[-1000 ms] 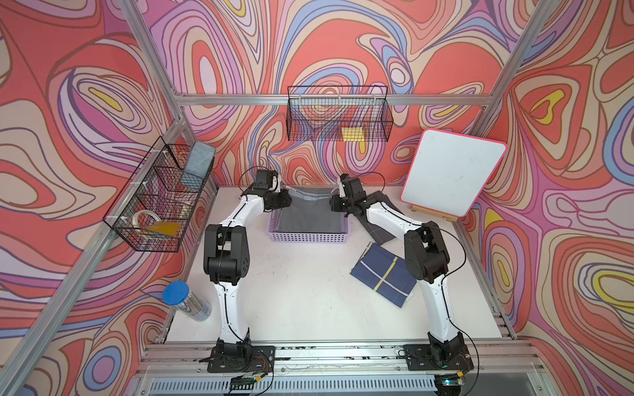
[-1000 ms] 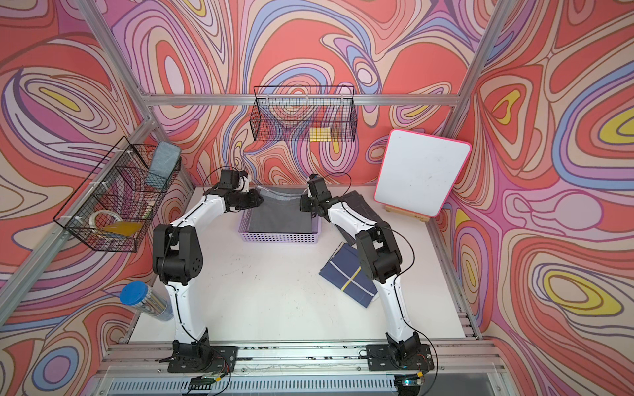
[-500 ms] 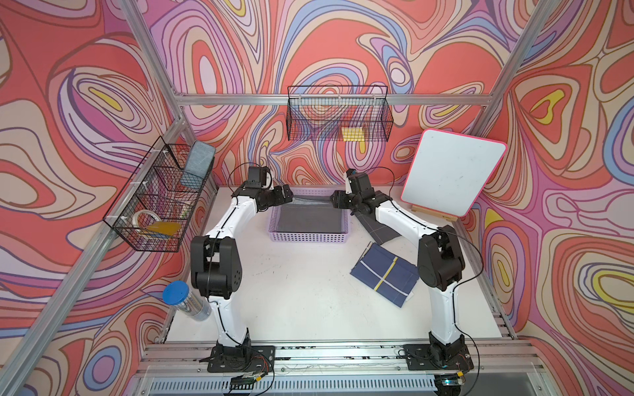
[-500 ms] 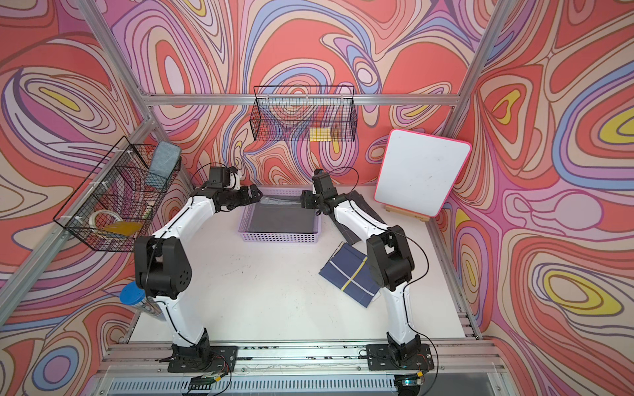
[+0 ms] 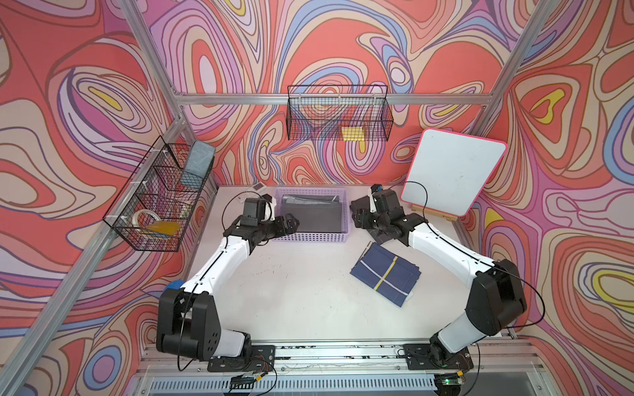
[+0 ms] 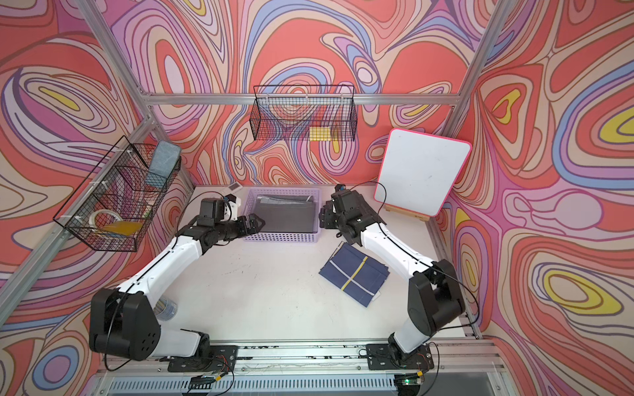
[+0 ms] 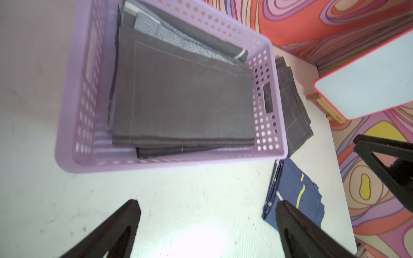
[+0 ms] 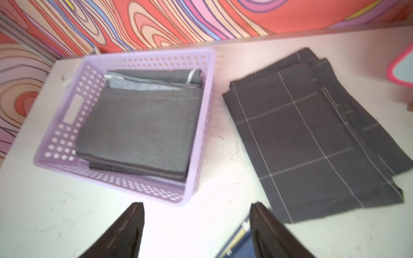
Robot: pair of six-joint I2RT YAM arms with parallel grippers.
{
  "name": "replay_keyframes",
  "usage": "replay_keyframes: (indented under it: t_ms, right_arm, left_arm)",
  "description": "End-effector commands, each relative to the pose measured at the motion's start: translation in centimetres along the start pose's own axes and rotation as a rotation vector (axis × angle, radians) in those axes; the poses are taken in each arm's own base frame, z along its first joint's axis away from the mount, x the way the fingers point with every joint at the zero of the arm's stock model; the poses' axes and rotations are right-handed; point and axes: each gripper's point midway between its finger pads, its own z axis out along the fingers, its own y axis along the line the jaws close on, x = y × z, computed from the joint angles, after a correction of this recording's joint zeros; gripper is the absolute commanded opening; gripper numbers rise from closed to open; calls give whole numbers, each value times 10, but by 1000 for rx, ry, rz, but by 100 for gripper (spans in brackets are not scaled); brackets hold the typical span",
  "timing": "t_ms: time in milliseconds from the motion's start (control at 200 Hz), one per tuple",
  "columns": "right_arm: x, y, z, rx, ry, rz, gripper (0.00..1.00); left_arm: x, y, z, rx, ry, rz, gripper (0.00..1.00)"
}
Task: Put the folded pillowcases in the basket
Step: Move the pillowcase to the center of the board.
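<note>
Grippers (image 5: 291, 223) (image 5: 356, 214) now off pillowcase (image 5: 312, 214) (both open)

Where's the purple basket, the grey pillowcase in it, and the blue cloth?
basket (image 5: 308, 237): in a top view, its front wall.
pillowcase (image 5: 314, 216): in a top view, middle of its top fold.
blue cloth (image 5: 386, 276): in a top view, its middle.

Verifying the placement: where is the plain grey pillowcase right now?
In both top views the pillowcase lies flat inside the lilac basket at the back of the table, between the left gripper and right gripper.
</note>
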Motion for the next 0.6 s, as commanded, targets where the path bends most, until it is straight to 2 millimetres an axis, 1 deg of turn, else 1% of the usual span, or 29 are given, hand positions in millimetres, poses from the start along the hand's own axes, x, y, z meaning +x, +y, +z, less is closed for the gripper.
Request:
replay_keyframes:
  t_ms: [0,10,25,40,180,320,401,471,596]
  right_arm:
    - [41,-22,-4,68,101,50,84]
    - [46,-24,-4,70,112,55,89]
    - [51,-25,-5,70,121,60,96]
    - [56,-26,-6,69,132,66,98]
    - [101,-31,-11,34,222,124,98]
    - [132,-31,-13,-6,285,153,98]
    - [142,-28,-9,-28,313,150,98]
    - [146,-24,-5,-42,327,135,98]
    - [144,-19,4,-60,332,120,98]
  left_arm:
    - [22,-10,-3,47,14,16,99]
    - [19,-12,-3,57,-4,23,99]
    - [22,-13,-3,63,-4,25,99]
    - [24,-14,-3,69,-3,28,99]
    - [48,-18,-9,92,2,37,99]
    - [66,-18,-16,118,-4,14,99]
    - [75,-14,-18,117,-11,0,99]
    - [82,-11,-20,121,-12,-6,99]
    - [90,-7,-22,106,-1,-8,99]
